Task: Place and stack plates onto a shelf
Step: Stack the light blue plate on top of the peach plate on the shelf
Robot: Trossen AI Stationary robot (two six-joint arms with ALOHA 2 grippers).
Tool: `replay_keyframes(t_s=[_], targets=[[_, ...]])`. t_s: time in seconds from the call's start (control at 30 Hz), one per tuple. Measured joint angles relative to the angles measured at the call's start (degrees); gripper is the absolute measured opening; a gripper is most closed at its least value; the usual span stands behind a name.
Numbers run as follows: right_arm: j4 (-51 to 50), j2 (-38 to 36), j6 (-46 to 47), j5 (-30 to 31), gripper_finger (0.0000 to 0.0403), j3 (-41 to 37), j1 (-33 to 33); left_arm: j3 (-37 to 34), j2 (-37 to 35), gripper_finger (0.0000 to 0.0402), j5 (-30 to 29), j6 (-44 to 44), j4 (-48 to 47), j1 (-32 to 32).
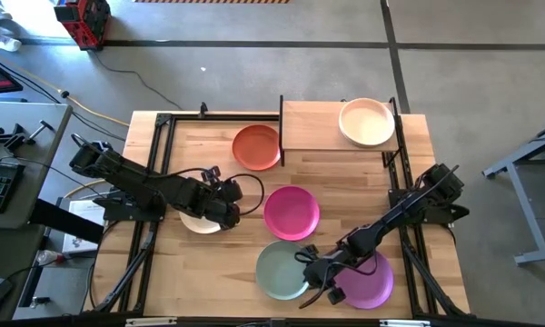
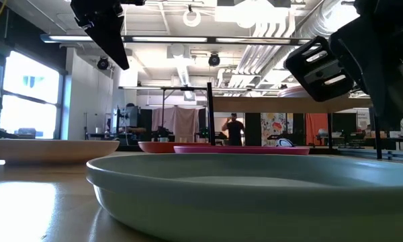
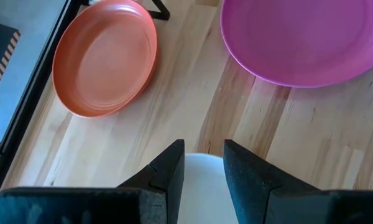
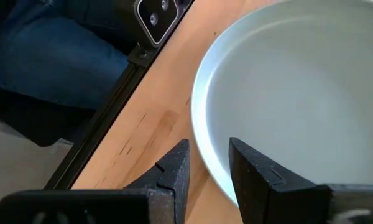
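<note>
Left gripper point(image 3: 204, 163) narrow, over cream plate point(image 1: 198, 223) near table point(image 1: 218, 272) left edge. Right gripper point(image 4: 209, 167) narrow, straddling green plate point(image 4: 298, 93) rim at front edge. Shelf point(image 1: 313, 127) back right carries another cream plate point(image 1: 366, 123).

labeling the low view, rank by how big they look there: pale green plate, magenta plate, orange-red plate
1. pale green plate, largest, but it sits nearest the camera
2. magenta plate
3. orange-red plate, smallest showing

From above all three look the same size, so the ranking reflects nearness only.

A round cream matte plate point(image 1: 367, 122) sits on the rectangular light-wood shelf point(image 1: 311, 126); my left gripper point(image 1: 227, 202) hovers over another cream plate point(image 1: 198, 222).
</note>
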Motion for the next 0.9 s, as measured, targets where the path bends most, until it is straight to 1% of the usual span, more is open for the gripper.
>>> replay_keyframes(t_s=[0.2, 0.37, 0.53, 0.9], targets=[[0.2, 0.4, 0.0, 0.0, 0.0092, 0.0, 0.0, 0.0, 0.0, 0.0101, 0.0, 0.0, 0.0, 0.9], [0.5, 2.5, -1.1, -0.3, 0.0092, 0.0, 0.0, 0.0, 0.0, 0.0101, 0.0, 0.0, 0.1, 2.0], [2.8, 3.9, -1.1, -0.4, 0.0092, 0.1, 0.1, 0.0, 0.0, 0.0101, 0.6, 0.0, 0.1, 2.9], [2.3, 4.5, -1.2, 0.2, 0.0092, 0.0, 1.1, 0.0, 0.0, 0.0101, 0.7, 0.0, 0.1, 3.0]])
